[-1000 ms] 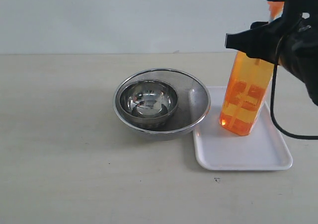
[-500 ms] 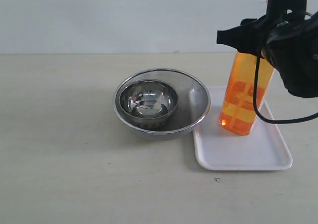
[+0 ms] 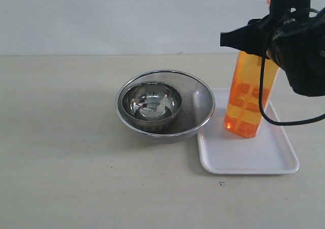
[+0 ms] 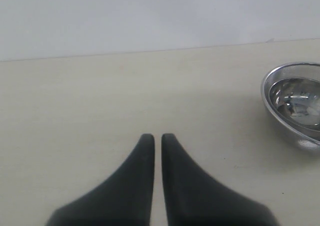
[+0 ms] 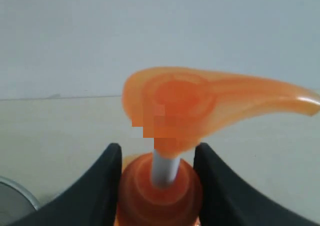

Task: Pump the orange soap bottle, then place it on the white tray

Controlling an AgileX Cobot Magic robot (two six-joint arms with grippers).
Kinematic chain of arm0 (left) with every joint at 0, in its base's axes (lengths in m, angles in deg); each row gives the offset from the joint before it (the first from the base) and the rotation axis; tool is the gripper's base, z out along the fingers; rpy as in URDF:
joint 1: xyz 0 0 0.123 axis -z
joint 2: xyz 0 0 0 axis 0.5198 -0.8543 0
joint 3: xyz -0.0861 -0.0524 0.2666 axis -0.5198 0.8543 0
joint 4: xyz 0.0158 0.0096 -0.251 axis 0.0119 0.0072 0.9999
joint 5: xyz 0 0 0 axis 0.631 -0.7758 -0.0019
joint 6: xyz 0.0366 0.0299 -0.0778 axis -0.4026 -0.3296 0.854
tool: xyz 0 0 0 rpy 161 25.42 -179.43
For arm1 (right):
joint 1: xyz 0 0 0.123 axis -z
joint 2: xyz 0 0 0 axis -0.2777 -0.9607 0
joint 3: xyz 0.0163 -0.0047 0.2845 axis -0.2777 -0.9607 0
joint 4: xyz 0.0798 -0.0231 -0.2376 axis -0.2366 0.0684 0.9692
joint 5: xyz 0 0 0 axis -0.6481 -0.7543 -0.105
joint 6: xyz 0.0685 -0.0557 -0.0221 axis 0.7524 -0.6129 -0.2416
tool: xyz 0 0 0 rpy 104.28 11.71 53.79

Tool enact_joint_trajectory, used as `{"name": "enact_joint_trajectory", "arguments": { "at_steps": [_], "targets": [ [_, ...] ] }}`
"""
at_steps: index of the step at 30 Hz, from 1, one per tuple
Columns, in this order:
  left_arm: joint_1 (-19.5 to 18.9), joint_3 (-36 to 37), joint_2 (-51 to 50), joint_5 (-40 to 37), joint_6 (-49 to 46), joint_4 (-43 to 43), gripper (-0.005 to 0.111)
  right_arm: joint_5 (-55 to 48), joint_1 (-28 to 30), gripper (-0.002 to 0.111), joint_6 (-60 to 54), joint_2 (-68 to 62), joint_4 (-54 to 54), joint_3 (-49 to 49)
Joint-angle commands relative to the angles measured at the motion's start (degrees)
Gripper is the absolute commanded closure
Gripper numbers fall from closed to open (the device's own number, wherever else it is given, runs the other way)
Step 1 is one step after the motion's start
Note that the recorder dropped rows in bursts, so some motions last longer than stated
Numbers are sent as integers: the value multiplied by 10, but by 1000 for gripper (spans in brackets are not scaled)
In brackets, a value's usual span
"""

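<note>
The orange soap bottle (image 3: 251, 96) stands on the white tray (image 3: 238, 158), leaning a little to the right. My right gripper (image 3: 244, 38) reaches in from the right at its top and hides the neck. In the right wrist view the right gripper (image 5: 158, 147) has a black finger pressed against each side of the orange collar (image 5: 160, 191). The white stem and the orange pump head (image 5: 200, 103) rise above the collar. My left gripper (image 4: 156, 138) is shut with nothing between its fingers, well above bare table.
Two nested steel bowls (image 3: 165, 104) sit just left of the tray, the big one's rim touching the tray's edge. The same bowls (image 4: 295, 103) show in the left wrist view. A black cable (image 3: 274, 117) hangs beside the bottle.
The right arm has shifted left at the bottle's top and its jaws have narrowed onto the collar. The bottle stays on the tray. The left gripper has not moved.
</note>
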Motion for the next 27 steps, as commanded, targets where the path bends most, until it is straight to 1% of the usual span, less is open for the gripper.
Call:
{"name": "enact_joint_trajectory", "arguments": {
  "at_steps": [1,7,12,16,22,27],
  "targets": [
    [0,2,4,-1,6,-5,102,22,0,108,-43,0,-9,-1],
    [0,2,4,-1,6,-5,102,66,0,108,-75,0,-8,-1],
    [0,2,4,-1,6,-5,102,82,0,108,-101,0,-11,-1],
    [0,2,4,-1,6,-5,102,89,0,108,-112,0,-16,-1],
    [0,2,4,-1,6,-5,102,89,0,108,-174,10,-55,-1],
    [0,2,4,-1,6,-6,102,92,0,108,-175,35,-58,-1]
  ]
}}
